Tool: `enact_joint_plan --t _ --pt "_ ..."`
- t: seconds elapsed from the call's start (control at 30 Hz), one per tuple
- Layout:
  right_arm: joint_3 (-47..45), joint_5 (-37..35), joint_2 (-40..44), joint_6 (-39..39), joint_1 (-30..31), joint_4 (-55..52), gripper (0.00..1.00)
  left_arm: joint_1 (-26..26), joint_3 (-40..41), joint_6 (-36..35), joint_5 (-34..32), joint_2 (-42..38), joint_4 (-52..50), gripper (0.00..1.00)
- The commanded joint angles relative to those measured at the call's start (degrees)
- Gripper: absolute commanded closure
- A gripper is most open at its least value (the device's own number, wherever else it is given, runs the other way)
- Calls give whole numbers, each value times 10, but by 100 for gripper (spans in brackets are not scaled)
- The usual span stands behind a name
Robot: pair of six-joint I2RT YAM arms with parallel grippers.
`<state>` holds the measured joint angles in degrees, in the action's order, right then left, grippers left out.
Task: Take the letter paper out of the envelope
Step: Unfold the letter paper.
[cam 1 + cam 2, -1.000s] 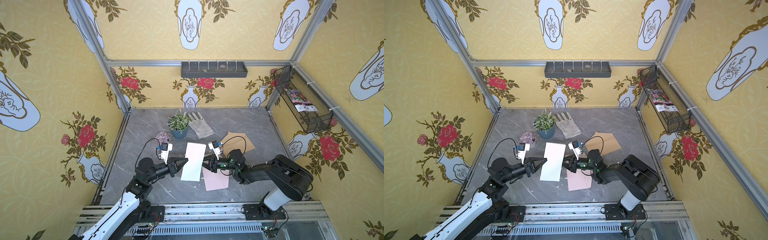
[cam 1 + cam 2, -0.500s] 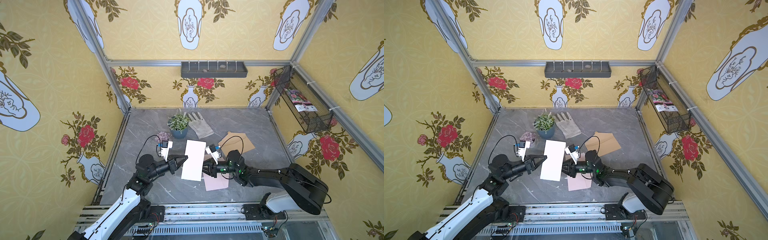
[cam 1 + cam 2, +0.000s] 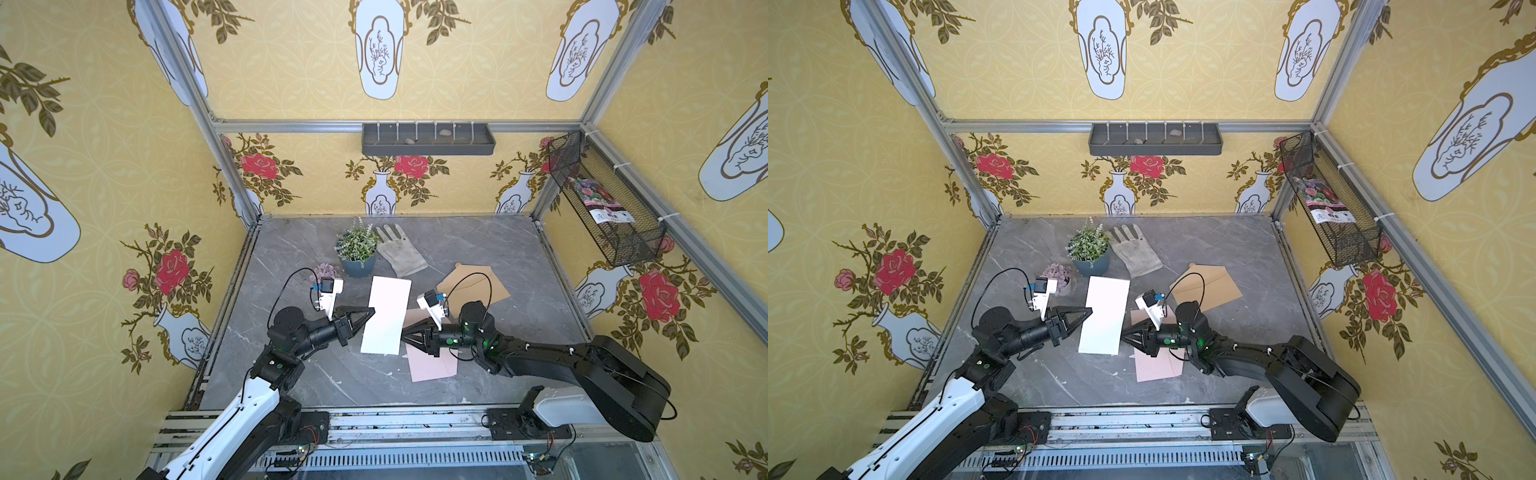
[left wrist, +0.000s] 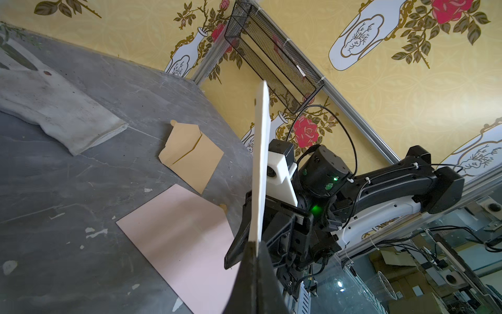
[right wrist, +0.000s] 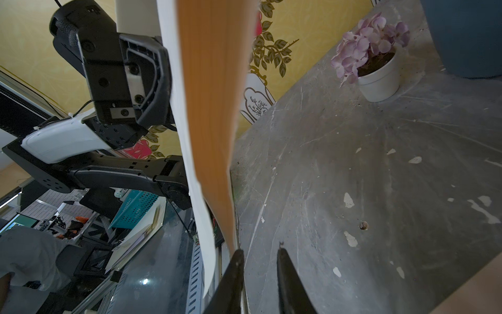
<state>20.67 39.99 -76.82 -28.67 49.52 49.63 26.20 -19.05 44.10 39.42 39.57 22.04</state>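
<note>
Both top views show a white sheet of letter paper (image 3: 386, 316) (image 3: 1104, 316) held up off the grey bench (image 3: 478, 245) between two arms. The left end effector (image 3: 371, 311) (image 3: 1089, 310) is clenched on the paper's near long edge, about halfway along it, and in the left wrist view (image 4: 251, 251) the sheet (image 4: 260, 163) is seen edge-on, rising straight out from between the tightly pressed jaws. The right end effector (image 3: 404, 336) (image 3: 1122, 335) is placed at the opposite long edge of the paper, close to its lower corner. In the right wrist view its jaws (image 5: 259, 255) are seen slightly parted with a clear gap between them, and the sheet (image 5: 190, 136) is seen just beside one fingertip, outside that gap, so nothing is gripped there. A pink envelope (image 3: 432, 363) (image 3: 1158, 365) is seen lying flat on the bench directly beneath the right end effector, apart from the paper. A brown envelope (image 3: 473, 284) (image 3: 1208, 286) with its flap open lies beyond the right end effector, toward the back wall. A grey glove (image 3: 401, 251) and a blue-potted green plant (image 3: 357, 249) are placed further beyond the paper, and a small white pot of purple flowers (image 5: 377, 65) is set beyond the left end effector.
</note>
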Motion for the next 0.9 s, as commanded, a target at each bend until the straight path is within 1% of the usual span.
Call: enact_joint_plan --t 0.0,0.13,0.3,0.47,0.57,0.87 --pt "-1 5 2 2 1 18 75 0 0 -5 3 4 15 100" --pt "4 10 -3 2 0 18 76 0 4 -1 4 7 24 100" --pt "4 14 3 0 0 17 75 -1 10 -11 -7 2 3 100" --pt "1 14 14 0 0 11 73 -4 19 -11 -11 3 5 100" --pt "-1 13 21 1 0 3 69 -9 22 -28 -11 3 4 100" --pt "-2 11 23 3 0 -6 68 -15 29 -23 -9 2 13 100"
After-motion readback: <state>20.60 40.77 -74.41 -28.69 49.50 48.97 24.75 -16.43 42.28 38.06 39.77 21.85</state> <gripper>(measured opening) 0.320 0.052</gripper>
